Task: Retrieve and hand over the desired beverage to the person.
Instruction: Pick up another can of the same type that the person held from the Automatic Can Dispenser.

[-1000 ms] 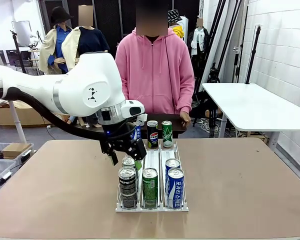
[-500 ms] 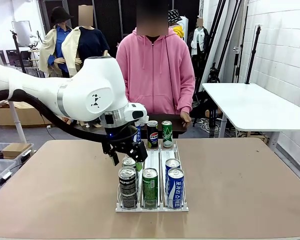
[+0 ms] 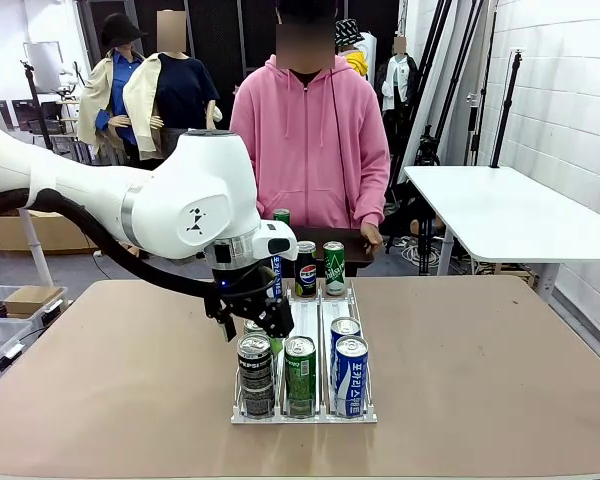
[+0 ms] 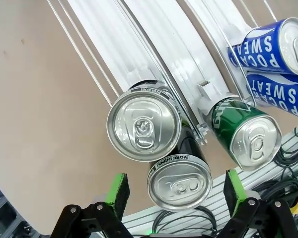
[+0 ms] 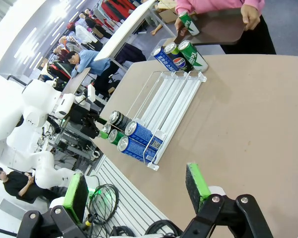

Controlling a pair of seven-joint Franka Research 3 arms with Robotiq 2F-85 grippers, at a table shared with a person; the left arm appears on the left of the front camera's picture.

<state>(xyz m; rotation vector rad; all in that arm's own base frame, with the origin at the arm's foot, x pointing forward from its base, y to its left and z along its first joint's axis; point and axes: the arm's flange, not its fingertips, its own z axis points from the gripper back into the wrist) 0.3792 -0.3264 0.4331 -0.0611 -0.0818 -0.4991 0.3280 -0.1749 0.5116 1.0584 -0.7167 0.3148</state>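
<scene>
Left tool (image 3: 254, 322), jaws wide open, is hovering over two close-set black metal cans (image 4: 144, 121) in clear plastic rack (image 3: 310, 318), risking a finger clipping the wrong can's rim

A brown worktop (image 3: 500, 400) is set in the foreground. To the right a white-painted brick wall (image 3: 570, 90) is seen, with a white table (image 3: 500, 210) placed before it and black stand poles (image 3: 506, 105) set up close by. The far end of the room is closed off by dark panels (image 3: 220, 35). At the left a cardboard box (image 3: 20, 235) is laid on the grey floor (image 3: 70, 270), and a clear bin (image 3: 0, 330) is kept beside the worktop. The room is evenly and brightly lit.
</scene>
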